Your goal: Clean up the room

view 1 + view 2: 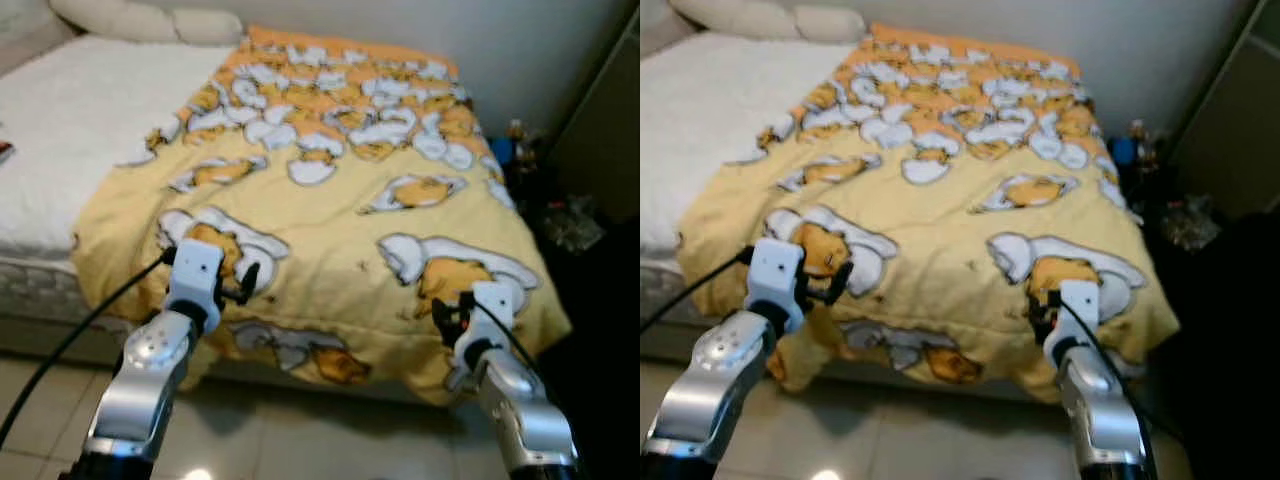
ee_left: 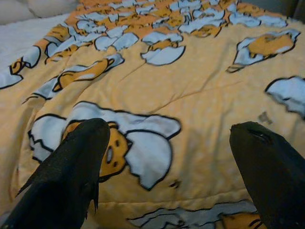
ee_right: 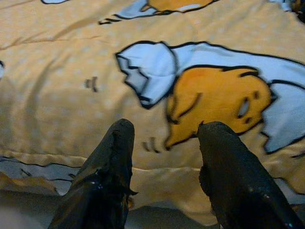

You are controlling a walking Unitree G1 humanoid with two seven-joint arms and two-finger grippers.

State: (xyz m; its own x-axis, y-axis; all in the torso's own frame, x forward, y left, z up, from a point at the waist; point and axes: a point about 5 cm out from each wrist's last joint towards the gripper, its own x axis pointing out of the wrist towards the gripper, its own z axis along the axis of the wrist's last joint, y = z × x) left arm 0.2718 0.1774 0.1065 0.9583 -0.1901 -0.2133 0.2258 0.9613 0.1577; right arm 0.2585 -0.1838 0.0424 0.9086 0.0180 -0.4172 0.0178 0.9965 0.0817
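A yellow quilt [image 1: 330,210] printed with white and orange cartoon eggs covers the right half of the bed and hangs over its foot edge. My left gripper [image 1: 240,283] is held at the quilt's near left part, open, with nothing between its black fingers [image 2: 71,176]. At the quilt's near right part, just above the hanging edge, is my right gripper [image 1: 452,318]. Its fingers [image 3: 114,162] stand apart over the fabric [image 3: 157,95] and hold nothing.
The bare white mattress [image 1: 70,130] and pillows [image 1: 150,20] lie at the left and back. Dark clutter and small bottles [image 1: 520,145] sit on the floor right of the bed beside a cabinet [image 1: 600,130]. Pale tiled floor [image 1: 300,440] lies below the bed's foot.
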